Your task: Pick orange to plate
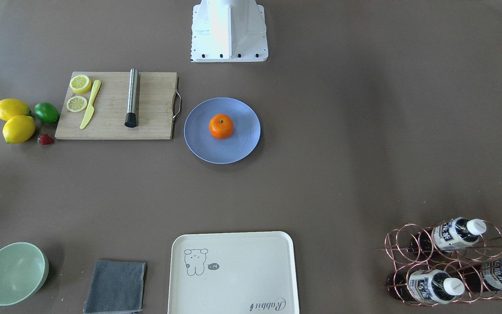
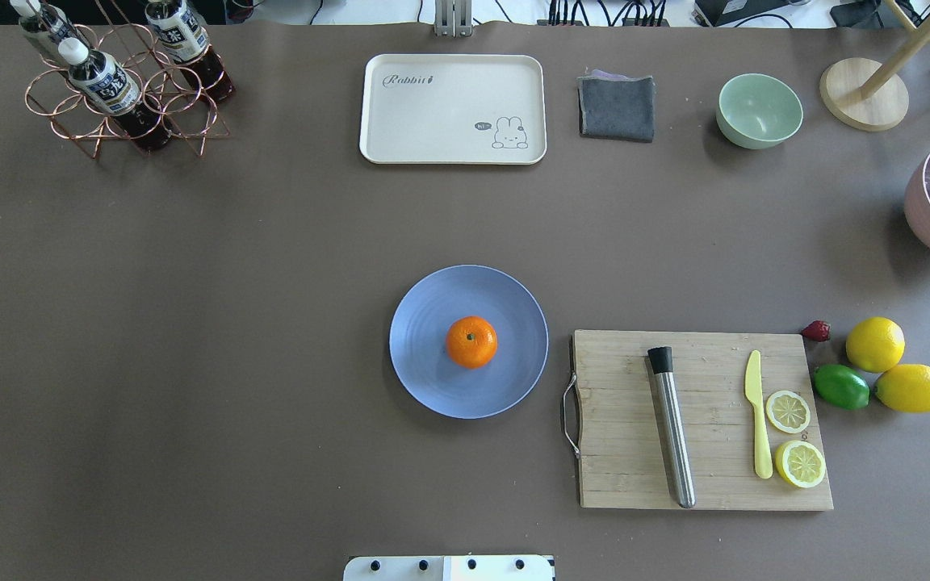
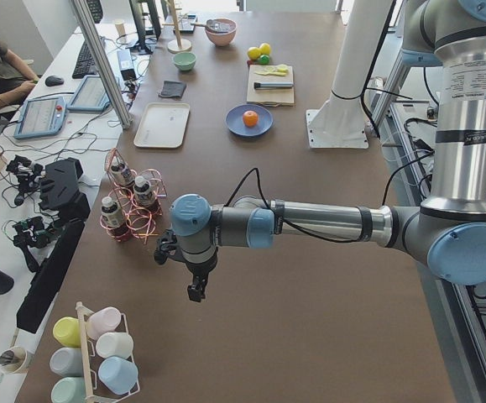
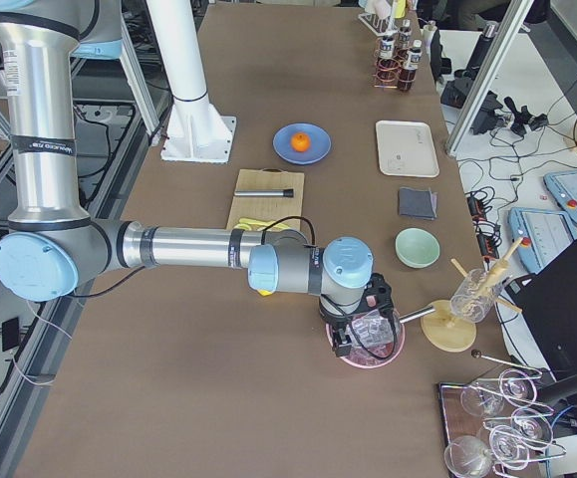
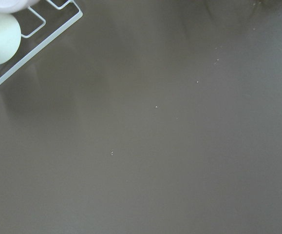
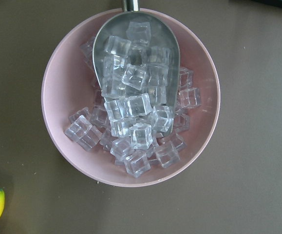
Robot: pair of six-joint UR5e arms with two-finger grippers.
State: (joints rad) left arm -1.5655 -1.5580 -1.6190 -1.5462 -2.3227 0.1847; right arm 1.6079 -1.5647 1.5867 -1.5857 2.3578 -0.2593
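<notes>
The orange [image 2: 471,341] rests near the middle of the periwinkle-blue plate [image 2: 425,371], stem spot up; both show again as the orange [image 1: 221,126] on the plate [image 1: 242,144]. Neither arm is near it. My left gripper [image 3: 194,292] hangs far off over bare table near the bottle rack, seen only from the side, so I cannot tell whether it is open or shut. My right gripper [image 4: 354,344] hovers above the pink ice bowl at the other end of the table, and I cannot tell its state either. No fingers show in either wrist view.
A cutting board [image 2: 703,420] with a steel muddler, yellow knife and lemon slices lies right of the plate, with lemons [image 2: 875,344] and a lime [image 2: 841,386] beyond. The bear tray [image 2: 453,109], grey cloth, green bowl [image 2: 759,110], bottle rack [image 2: 122,89] and pink ice bowl [image 6: 53,97] line the far side.
</notes>
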